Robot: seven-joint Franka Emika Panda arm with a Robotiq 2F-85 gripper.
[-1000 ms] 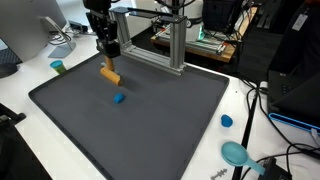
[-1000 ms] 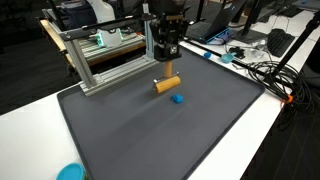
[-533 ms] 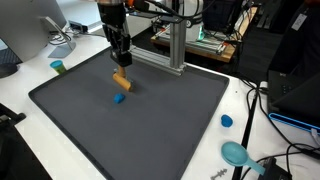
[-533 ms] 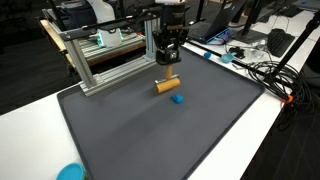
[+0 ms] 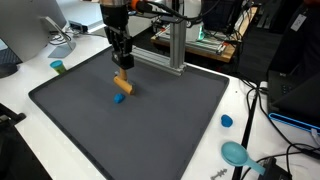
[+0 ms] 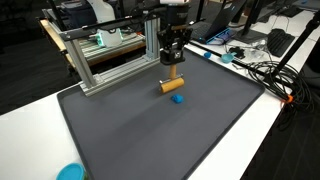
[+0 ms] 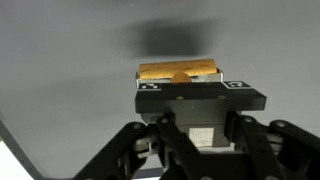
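Note:
My gripper (image 5: 121, 68) is shut on the handle of a wooden roller (image 5: 122, 83) and holds it just above the dark grey mat (image 5: 150, 130), near the mat's far side. In the other exterior view the gripper (image 6: 172, 68) and the roller (image 6: 171, 86) show in the same way. A small blue piece (image 5: 117, 98) lies on the mat close below the roller, also seen in an exterior view (image 6: 178, 98). In the wrist view the wooden roller (image 7: 178, 71) sits at the gripper's tip (image 7: 178, 80), with its shadow on the mat beyond; the fingertips are hidden by the gripper body.
An aluminium frame (image 5: 178, 45) stands at the mat's far edge, close behind the gripper. A small teal cylinder (image 5: 58, 67), a blue cap (image 5: 226, 121) and a teal bowl (image 5: 236, 153) lie on the white table off the mat. Cables (image 6: 262, 70) run along one side.
The gripper has carried the wooden roller a short way sideways along the mat, closer to the blue piece. The blue piece has not moved.

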